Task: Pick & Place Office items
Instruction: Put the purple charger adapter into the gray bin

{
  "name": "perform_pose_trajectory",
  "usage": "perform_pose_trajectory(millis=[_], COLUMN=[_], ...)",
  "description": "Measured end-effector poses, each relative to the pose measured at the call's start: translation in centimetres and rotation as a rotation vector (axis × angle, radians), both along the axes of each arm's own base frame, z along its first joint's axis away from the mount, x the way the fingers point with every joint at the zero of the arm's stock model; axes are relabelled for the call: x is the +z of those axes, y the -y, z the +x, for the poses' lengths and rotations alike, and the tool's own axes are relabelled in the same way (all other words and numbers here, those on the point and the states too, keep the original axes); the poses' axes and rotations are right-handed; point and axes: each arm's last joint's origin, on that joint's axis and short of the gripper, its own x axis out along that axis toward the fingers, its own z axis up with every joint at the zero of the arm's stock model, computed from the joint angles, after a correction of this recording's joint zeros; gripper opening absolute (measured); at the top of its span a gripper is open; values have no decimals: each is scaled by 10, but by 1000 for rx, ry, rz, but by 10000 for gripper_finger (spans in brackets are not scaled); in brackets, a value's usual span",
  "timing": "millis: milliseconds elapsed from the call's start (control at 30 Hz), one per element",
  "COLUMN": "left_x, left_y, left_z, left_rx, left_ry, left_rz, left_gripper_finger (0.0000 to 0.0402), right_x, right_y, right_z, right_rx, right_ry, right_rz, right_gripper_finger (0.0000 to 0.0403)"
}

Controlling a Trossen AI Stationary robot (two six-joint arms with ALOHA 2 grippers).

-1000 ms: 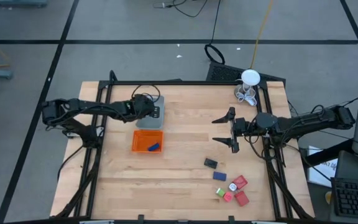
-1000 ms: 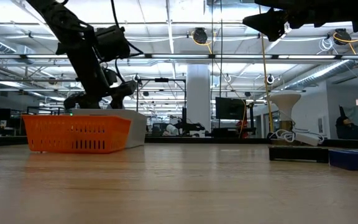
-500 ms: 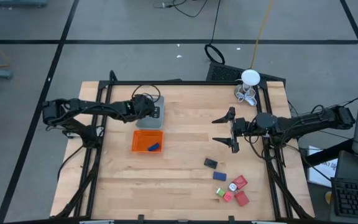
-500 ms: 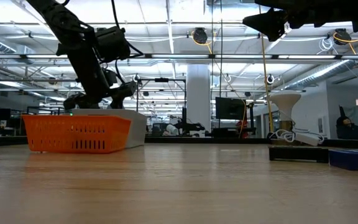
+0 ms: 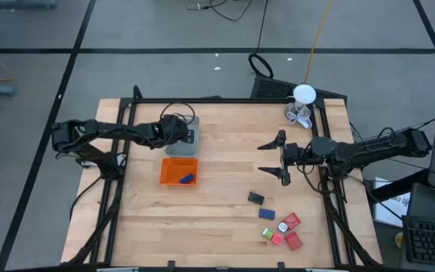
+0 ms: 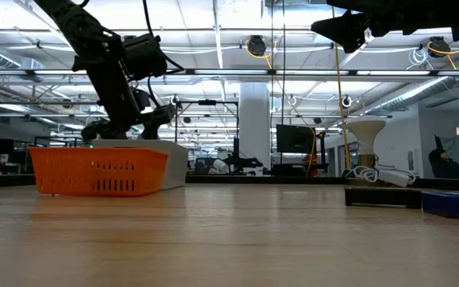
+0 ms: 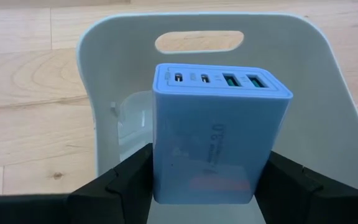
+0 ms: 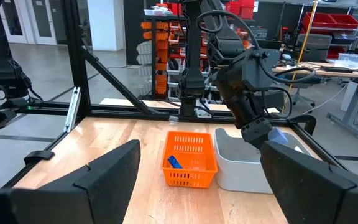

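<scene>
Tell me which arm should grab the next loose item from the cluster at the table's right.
Right, likely. The right gripper hangs open beside the cluster, nearest the black item. The left gripper is across the table over the grey tray, a pale blue charger between its fingers.

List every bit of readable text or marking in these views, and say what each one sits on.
"3.0", pale raised print, on the face of the blue charger block between the left gripper's jaws, over the grey tray.
A reddish label lower on that face: too blurred to read.
Nothing else on the table is legible.
</scene>
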Motion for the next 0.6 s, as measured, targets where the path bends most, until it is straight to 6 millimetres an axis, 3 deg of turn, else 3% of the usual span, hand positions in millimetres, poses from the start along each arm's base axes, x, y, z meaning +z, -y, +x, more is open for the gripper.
perform_pose_trajectory(millis=[600], left_x=[0], left_y=[0], left_z=[0], left_rx=[-42], left_ry=[-33], left_rz=[13], left_gripper_finger=[237], right_x=[0], right_y=[0], right_z=[0], right_rx=[0], right_ry=[0], right_rz=[0], right_gripper_finger=[320])
